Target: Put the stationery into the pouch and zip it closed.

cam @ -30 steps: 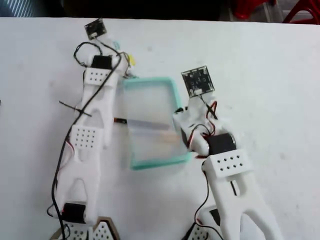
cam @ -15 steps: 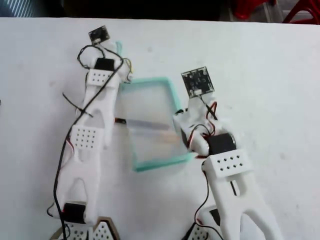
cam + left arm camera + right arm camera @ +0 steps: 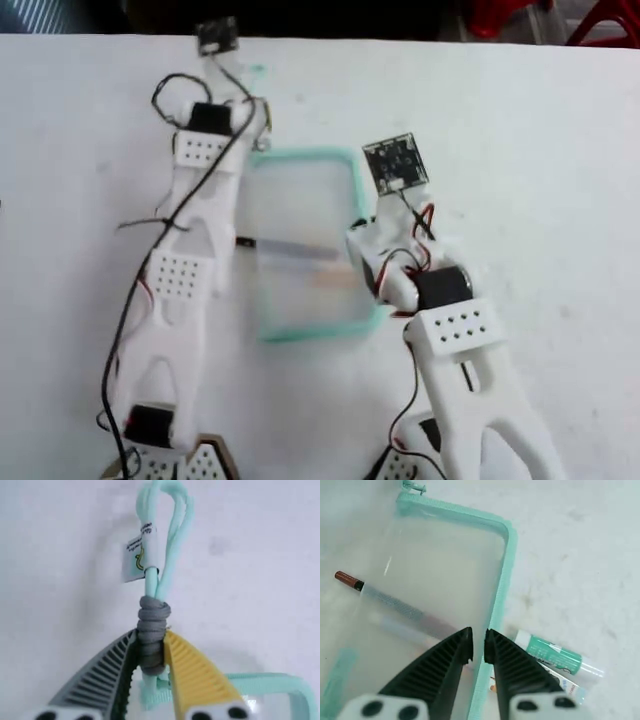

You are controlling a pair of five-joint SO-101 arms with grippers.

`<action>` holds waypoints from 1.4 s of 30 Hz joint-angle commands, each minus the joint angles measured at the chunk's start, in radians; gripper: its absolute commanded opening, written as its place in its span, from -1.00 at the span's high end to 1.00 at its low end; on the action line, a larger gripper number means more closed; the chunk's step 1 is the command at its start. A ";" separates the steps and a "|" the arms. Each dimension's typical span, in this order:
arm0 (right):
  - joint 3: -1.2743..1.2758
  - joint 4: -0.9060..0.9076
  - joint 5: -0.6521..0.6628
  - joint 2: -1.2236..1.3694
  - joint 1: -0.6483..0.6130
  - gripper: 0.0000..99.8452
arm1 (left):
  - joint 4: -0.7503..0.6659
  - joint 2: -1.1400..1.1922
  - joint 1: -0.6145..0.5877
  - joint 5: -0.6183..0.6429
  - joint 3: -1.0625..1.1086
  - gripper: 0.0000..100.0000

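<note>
A clear pouch with a mint zip edge lies between the two arms. Under it lies a pen with a brown cap, and the pen shows through the pouch from above. My left gripper, beyond the pouch's far left corner, is shut on the grey knot of the mint pull cord. My right gripper stands at the pouch's right edge, its jaws nearly together over the mint edge. A green-and-white tube lies outside the pouch beside that edge.
The white table stretches open to the right and at the far left. A second small white item lies against the tube. A paper label hangs on the pull cord. The table's far edge is close behind the left arm's camera board.
The left arm has moved toward the table's far edge with the pull cord in its gripper. The pouch has shifted slightly. The right arm has kept still.
</note>
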 commanded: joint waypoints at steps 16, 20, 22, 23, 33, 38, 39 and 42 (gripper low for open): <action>0.031 0.031 -0.017 -0.245 0.148 0.90 | 0.244 -0.760 0.145 -0.270 -0.064 0.96; 0.041 0.107 -0.011 -0.529 0.150 0.90 | 0.339 -0.863 0.199 -0.331 -0.064 0.96; 0.051 0.124 -0.009 -0.684 0.150 0.90 | 0.358 -0.917 0.234 -0.331 -0.064 0.96; 0.057 0.125 -0.008 -0.757 0.150 0.90 | 0.358 -0.944 0.246 -0.331 -0.061 0.96; 0.034 0.125 0.161 -1.063 0.150 0.96 | 0.382 -1.176 0.283 -0.408 0.117 0.96; -0.175 0.151 0.127 -0.820 0.143 0.96 | 0.356 -1.280 0.289 -0.410 0.399 0.96; -0.244 0.174 0.127 -0.754 0.142 0.96 | 0.333 -1.294 0.289 -0.410 0.427 0.95; -0.516 0.302 0.126 -0.539 0.140 0.96 | 0.236 -1.326 0.288 -0.410 0.450 0.96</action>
